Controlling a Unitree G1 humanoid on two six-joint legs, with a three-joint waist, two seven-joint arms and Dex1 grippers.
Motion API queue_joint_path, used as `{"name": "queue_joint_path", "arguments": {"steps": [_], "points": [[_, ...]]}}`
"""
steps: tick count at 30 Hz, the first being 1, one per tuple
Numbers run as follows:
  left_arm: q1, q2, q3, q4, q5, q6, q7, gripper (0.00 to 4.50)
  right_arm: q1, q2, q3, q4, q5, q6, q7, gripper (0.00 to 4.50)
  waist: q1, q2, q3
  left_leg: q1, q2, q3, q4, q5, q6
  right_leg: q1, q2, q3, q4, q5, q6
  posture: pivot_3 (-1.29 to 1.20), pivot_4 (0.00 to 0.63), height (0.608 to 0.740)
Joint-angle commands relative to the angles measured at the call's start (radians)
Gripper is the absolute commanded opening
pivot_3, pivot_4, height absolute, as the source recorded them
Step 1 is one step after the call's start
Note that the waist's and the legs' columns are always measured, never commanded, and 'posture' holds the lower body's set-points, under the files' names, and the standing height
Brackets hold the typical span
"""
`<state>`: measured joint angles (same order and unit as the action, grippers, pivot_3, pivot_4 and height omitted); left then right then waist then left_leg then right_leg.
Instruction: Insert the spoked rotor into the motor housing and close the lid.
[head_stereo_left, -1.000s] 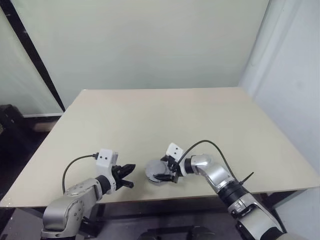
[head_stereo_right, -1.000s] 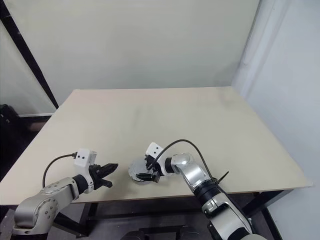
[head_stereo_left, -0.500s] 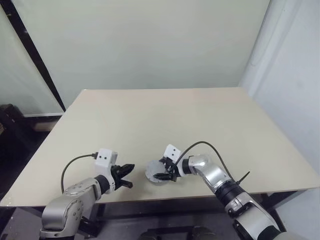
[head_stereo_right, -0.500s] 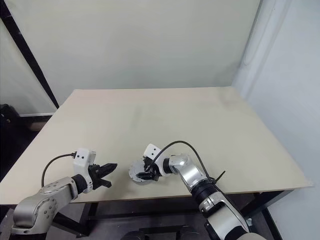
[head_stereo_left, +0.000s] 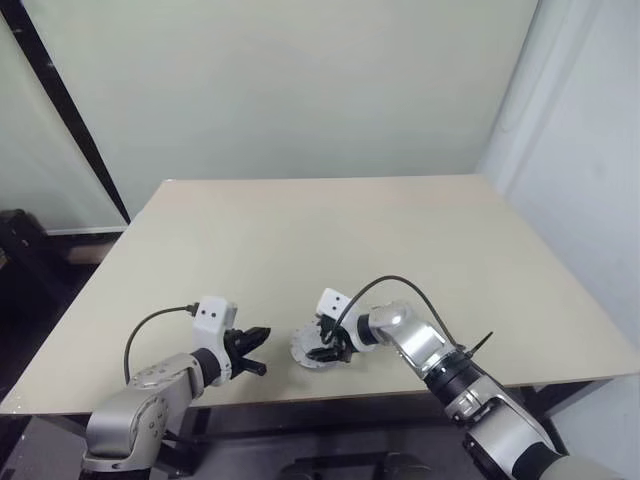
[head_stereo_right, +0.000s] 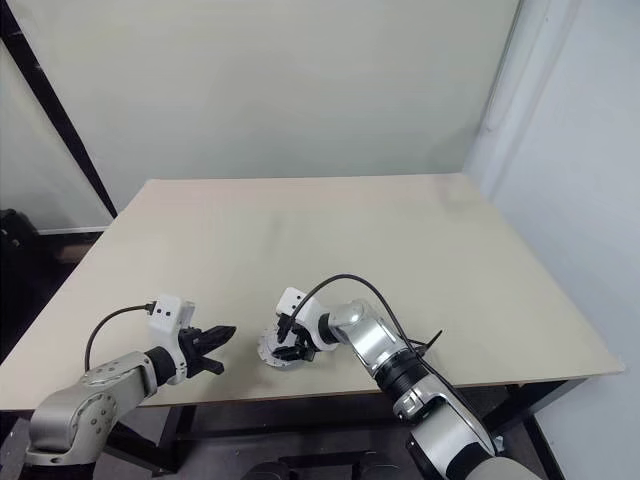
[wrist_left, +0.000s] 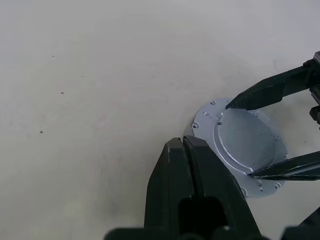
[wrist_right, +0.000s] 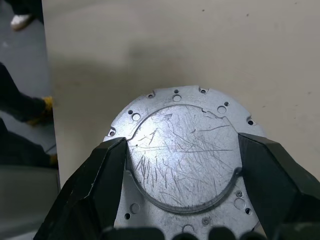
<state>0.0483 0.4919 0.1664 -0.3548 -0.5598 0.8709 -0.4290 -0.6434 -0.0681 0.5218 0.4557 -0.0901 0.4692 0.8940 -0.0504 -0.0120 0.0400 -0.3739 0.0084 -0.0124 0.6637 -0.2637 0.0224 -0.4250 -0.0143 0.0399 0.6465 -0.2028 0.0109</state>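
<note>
Motor housing (wrist_right: 182, 157): round silver metal unit lying flat on the table (head_stereo_left: 400, 240) near its front edge. The upper face is a scratched, raised disc inside a flange with small holes round the rim. Windings and rotor are not visible; the interior is covered by this face, and whether that face is a lid cannot be told.

Right gripper (head_stereo_left: 325, 345): spread wide, one black finger on either side of the raised disc, tips at its edge. In the right wrist view both fingers look to touch the disc's rim; a firm grasp cannot be confirmed.

Left gripper (head_stereo_left: 258, 350): fingers pressed together, empty, just beside the housing on the side away from the right gripper, apart from its flange.
</note>
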Motion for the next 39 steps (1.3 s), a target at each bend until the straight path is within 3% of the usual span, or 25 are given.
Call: {"name": "queue_joint_path", "arguments": {"steps": [1,15,32,39], "points": [[-0.018,0.006,-0.003,-0.006,0.009,-0.021,-0.011,0.00,-0.018,-0.011,0.024,-0.002,-0.028,0.033,0.008,3.24,0.000,0.000,0.000,0.000,0.000,0.000,0.000,0.000,0.000,0.000,0.000,0.000,0.000,0.000,0.000,0.00,0.000,0.740],[-0.009,-0.001,-0.014,-0.010,0.016,-0.022,-0.017,0.00,-0.052,0.021,-0.059,0.048,0.044,0.190,-0.002,3.24,0.000,0.000,0.000,0.001,0.000,0.000,0.001,0.000,0.000,0.001,0.000,0.000,0.001,0.000,0.000,0.00,0.000,0.740],[-0.021,0.002,-0.027,-0.018,0.016,-0.008,-0.011,0.00,-0.042,0.030,-0.035,0.065,0.016,0.192,-0.093,3.24,0.000,0.001,0.000,0.002,0.000,0.000,0.002,0.000,0.000,0.002,0.000,0.000,0.001,0.000,0.000,0.00,0.000,0.740],[-0.022,0.001,-0.031,-0.025,0.015,-0.005,-0.009,0.00,-0.034,0.021,-0.006,0.074,0.009,0.196,-0.104,3.24,0.000,0.001,0.000,0.011,0.000,0.000,0.001,0.000,0.000,0.010,0.000,0.000,0.001,-0.002,-0.002,0.00,0.000,0.740]]}}
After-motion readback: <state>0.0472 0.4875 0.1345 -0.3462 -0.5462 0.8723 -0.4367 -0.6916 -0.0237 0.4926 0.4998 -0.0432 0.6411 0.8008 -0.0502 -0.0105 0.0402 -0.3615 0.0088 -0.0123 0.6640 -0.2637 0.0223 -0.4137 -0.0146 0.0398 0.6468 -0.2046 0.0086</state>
